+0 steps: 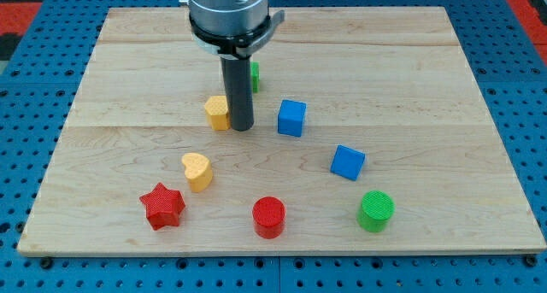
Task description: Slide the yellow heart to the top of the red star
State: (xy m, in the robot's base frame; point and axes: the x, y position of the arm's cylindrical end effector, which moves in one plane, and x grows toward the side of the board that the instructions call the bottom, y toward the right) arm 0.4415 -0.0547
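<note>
The yellow heart (197, 171) lies on the wooden board, just up and to the right of the red star (162, 206), with a small gap between them. My tip (242, 126) rests on the board at the centre, right beside a yellow block (218, 112) on its left, touching or nearly so. The tip is above and to the right of the heart, well apart from it.
A green block (254, 75) is partly hidden behind the rod. A blue cube (291, 118) sits right of the tip, another blue cube (348, 162) further right. A red cylinder (268, 217) and a green cylinder (376, 211) stand near the bottom edge.
</note>
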